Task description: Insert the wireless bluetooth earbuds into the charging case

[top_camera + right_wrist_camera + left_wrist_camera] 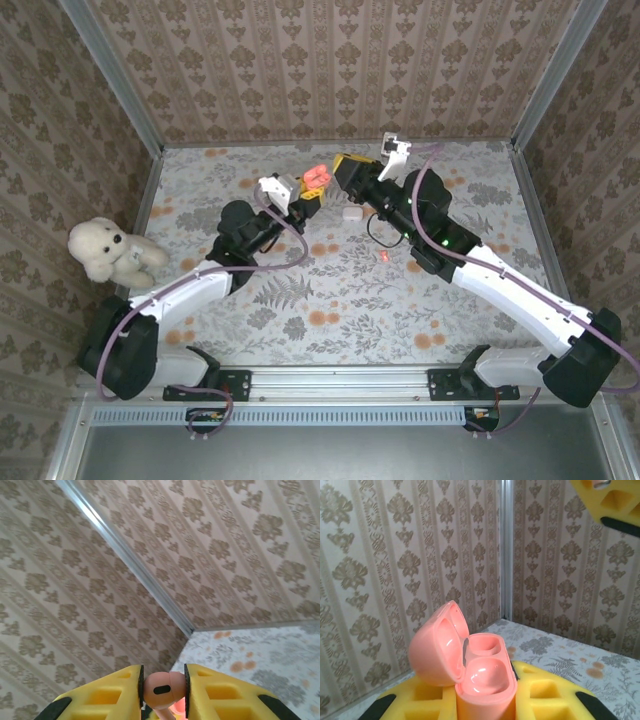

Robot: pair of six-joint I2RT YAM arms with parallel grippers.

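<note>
the left gripper is shut on the lower half of the pink charging case. the case is clamped between the yellow fingers and held up above the table. its lid is swung open to the left, and two glossy wells can be seen inside. the right gripper is closed narrowly on one pink-orange earbud. the earbud is pinched between the tips of the yellow fingers, with a dark oval mark turned to the camera. in the left wrist view, a yellow finger of the right gripper is seen above and to the right of the open case, apart from it. from above, both grippers are found close together over the far middle of the table.

under them a closed white case is laid on the table. a second red earbud is laid nearer, just beside the right forearm. the table is covered with a pale cloth printed with grey ferns and orange flowers. it is enclosed by walls papered in beige stripes with a dark ornament, joined at the corners by metal strips. a cream teddy bear is placed at the left edge, against the wall.
</note>
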